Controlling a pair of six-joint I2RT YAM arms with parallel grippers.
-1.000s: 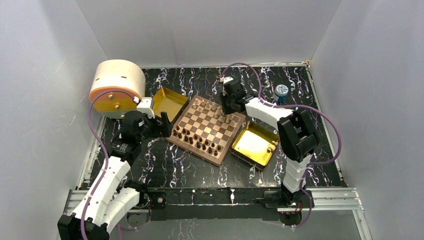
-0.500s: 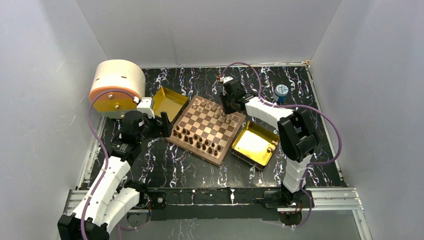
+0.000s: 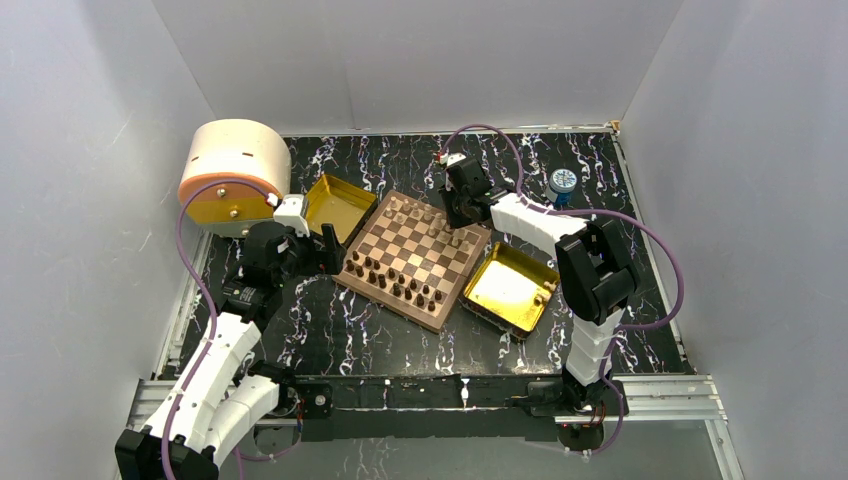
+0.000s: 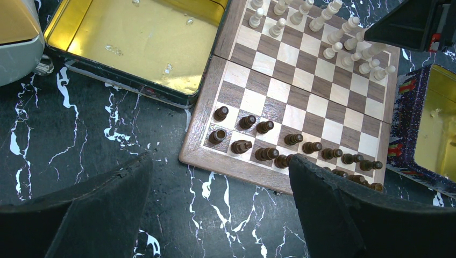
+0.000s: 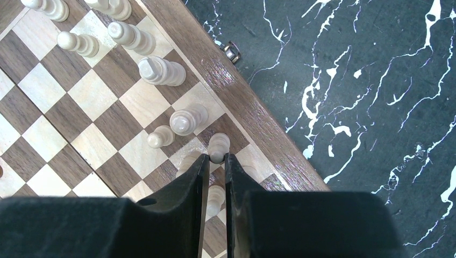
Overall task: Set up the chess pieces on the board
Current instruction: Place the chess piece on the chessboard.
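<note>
One board (image 3: 410,250), two sets of chess pieces and two gold trays here. The board is square wood with dark brown and cream checks and a reddish-brown rim. It sits skewed in the middle of the black, white-veined marble counter (image 3: 330,330). The shiny left tray (image 3: 338,205) lies along its far-left edge and the right tray (image 3: 505,290) along its near-right edge.

The dark pieces (image 4: 247,122) fill the two near rows. I count around fifteen, though the last few are half hidden. The light pieces (image 4: 277,27), small turned wood with round heads, cluster along the far side.

The left fingers (image 4: 80,215) hang wide apart by the board's left corner, gripping nothing. The right fingers (image 5: 183,199) are nearly together, pinching a small light piece (image 5: 218,145) beside the far-right rim.
</note>
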